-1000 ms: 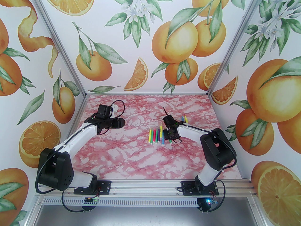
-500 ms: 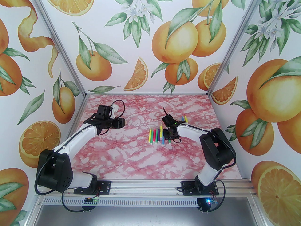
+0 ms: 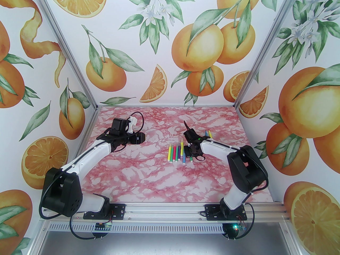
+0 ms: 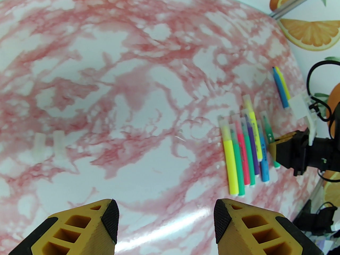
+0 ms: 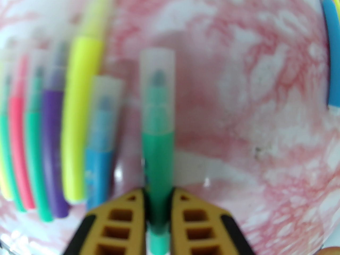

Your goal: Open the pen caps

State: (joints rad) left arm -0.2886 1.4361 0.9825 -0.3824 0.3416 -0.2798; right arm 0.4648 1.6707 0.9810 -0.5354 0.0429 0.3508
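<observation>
Fingers on the right [image 5: 119, 222] pinch the green pen [image 5: 158, 155]; left fingers [image 4: 79, 227] stand apart, empty

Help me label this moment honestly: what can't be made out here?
- Right wrist view: the green pen runs off the bottom edge below the right gripper; the row of pens beside it is blurred.
- Top external view: the pen caps are too small to judge.
- Left wrist view: two pale shapes are too faint to identify; the right gripper covers the green pen's middle.
</observation>
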